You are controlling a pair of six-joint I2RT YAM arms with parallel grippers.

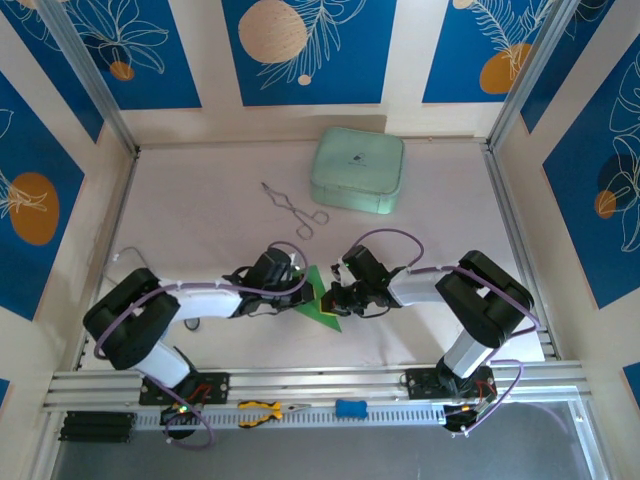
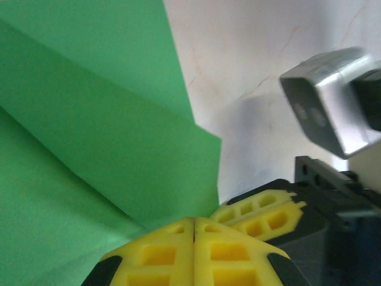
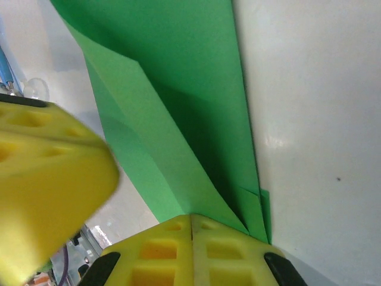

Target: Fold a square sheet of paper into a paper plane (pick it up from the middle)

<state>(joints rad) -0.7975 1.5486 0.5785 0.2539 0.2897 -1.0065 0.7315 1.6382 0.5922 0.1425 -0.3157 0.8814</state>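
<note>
The bright green sheet of paper (image 1: 326, 308) lies between the two arms near the table's front, folded into layered, pointed flaps. My left gripper (image 1: 308, 290) is shut, its yellow fingertips (image 2: 178, 238) against the paper (image 2: 89, 149) at a raised fold. My right gripper (image 1: 337, 297) is shut too, its tips meeting the paper (image 3: 178, 107) where several layers converge. Each gripper's yellow fingers show in the other's wrist view, right fingers (image 2: 262, 217) and left fingers (image 3: 47, 190). Whether either pinches a layer I cannot tell.
A pale mint-green case (image 1: 357, 171) sits at the back right of the table. Thin metal tongs (image 1: 290, 208) lie left of it. Yellow pliers (image 1: 262, 411) and a small blue piece (image 1: 350, 408) rest on the front rail. Frame posts and walls enclose the table.
</note>
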